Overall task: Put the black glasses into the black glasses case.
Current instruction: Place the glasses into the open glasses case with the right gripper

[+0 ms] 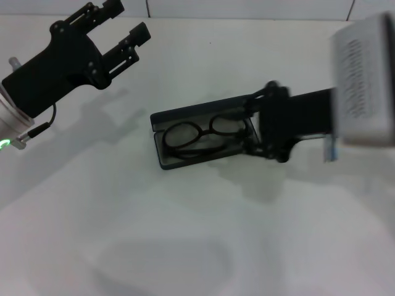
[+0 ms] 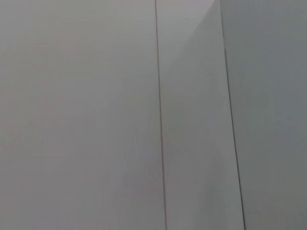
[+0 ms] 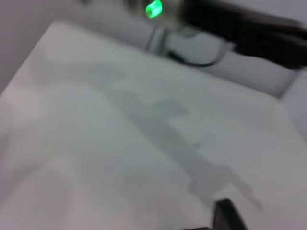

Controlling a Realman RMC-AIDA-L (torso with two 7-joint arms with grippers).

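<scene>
Black glasses [image 1: 199, 137] lie in the open black glasses case [image 1: 162, 154]; right hand [image 1: 252, 129] at its end, left hand [image 1: 126, 29] spread.

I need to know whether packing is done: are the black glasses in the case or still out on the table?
In. The black glasses lie inside the open black glasses case, with the right gripper at the case's end.

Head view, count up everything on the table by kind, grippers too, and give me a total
Black glasses: 1
Black glasses case: 1
Grippers: 2, left gripper and right gripper
Total: 4
</scene>
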